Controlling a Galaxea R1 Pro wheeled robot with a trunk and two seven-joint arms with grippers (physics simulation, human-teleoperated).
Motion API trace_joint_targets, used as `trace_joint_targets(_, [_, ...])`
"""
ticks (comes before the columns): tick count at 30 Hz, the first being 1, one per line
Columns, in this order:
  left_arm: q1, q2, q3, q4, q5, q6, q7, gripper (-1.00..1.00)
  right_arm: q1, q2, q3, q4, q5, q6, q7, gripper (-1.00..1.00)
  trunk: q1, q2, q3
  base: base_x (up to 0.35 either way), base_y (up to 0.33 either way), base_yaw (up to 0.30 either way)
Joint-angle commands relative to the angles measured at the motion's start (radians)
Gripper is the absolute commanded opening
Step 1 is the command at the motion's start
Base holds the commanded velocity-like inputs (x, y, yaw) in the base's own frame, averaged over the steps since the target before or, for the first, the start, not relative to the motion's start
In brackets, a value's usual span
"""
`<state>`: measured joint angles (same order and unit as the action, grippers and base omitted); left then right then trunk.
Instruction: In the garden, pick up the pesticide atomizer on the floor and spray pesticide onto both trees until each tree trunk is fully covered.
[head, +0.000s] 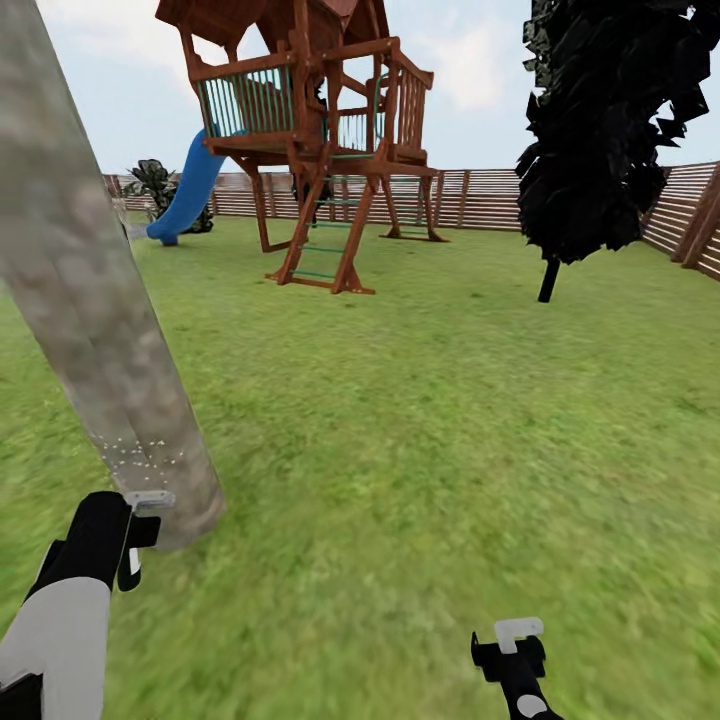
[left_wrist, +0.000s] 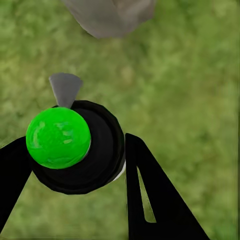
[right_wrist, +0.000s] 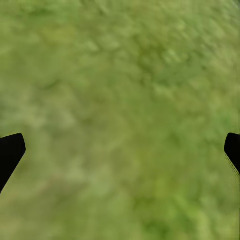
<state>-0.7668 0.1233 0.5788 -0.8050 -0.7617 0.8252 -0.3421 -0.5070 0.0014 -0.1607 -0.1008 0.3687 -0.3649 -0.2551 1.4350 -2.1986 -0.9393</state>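
Green lawn (head: 430, 420) stretches to a brown slatted wooden fence (head: 480, 198). At the left, the left tool (left_wrist: 75, 152) is clamped on the black pesticide atomizer with a round green top (left_wrist: 58, 137), held just beside the thick, leaning beige-grey tree trunk (head: 80, 290), whose lower bark carries fine white pesticide specks (head: 140, 455). Farther back stands a wooden play tower (head: 320, 130). At the right, the right tool (right_wrist: 120, 150) hangs spread wide over grass.

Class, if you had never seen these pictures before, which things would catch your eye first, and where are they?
A thick pale trunk leans up the head view's left, white specks dotting its base. Beyond it a wooden play tower with a blue slide stands before the fence. In the left wrist view, the left claw grips a green-topped atomizer.
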Motion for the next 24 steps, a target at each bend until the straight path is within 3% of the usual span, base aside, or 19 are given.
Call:
trace_joint_targets(1, [-0.004,-0.002,0.002,0.003,-0.013,0.002,-0.009,-1.00,0.000,0.000,-0.008,0.001,0.010,-0.003,-0.003,1.00,0.000,0.000,-0.001,0.155,-0.241,0.277])
trace_joint_targets(8, [-0.044,-0.010,-0.024,-0.014,-0.012,0.015,-0.012,-1.00,0.000,0.000,-0.008,0.001,0.010,-0.002,-0.003,1.00,0.000,0.000,-0.001,0.161,-0.239,0.277])
trace_joint_targets(9, [-0.050,-0.012,-0.024,-0.060,-0.012,0.018,-0.016,-1.00,-0.001,0.000,-0.008,0.001,0.010,-0.002,-0.003,1.00,0.000,0.000,-0.001,0.198,-0.173,0.277])
trace_joint_targets(11, [-0.066,-0.043,-0.027,-0.093,-0.012,0.022,-0.018,-1.00,0.000,0.000,-0.008,0.001,0.010,-0.002,-0.003,1.00,0.000,0.000,-0.001,0.023,-0.020,0.277])
trace_joint_targets(15, [-0.137,-0.047,-0.025,-0.094,-0.011,0.101,-0.021,-1.00,0.000,0.000,-0.008,0.000,0.010,-0.002,-0.003,1.00,0.000,0.000,-0.001,0.003,-0.002,0.219])
trace_joint_targets(20, [-0.137,-0.048,-0.026,-0.094,-0.011,0.119,-0.019,-1.00,0.000,-0.004,-0.008,0.001,0.010,-0.002,-0.003,1.00,0.000,0.000,-0.001,0.006,-0.019,0.013])
trace_joint_targets(24, [-0.131,-0.050,-0.030,-0.092,-0.014,0.118,-0.015,-1.00,0.000,-0.012,-0.008,0.001,0.010,-0.002,-0.003,1.00,0.000,0.000,-0.001,0.077,-0.240,0.000])
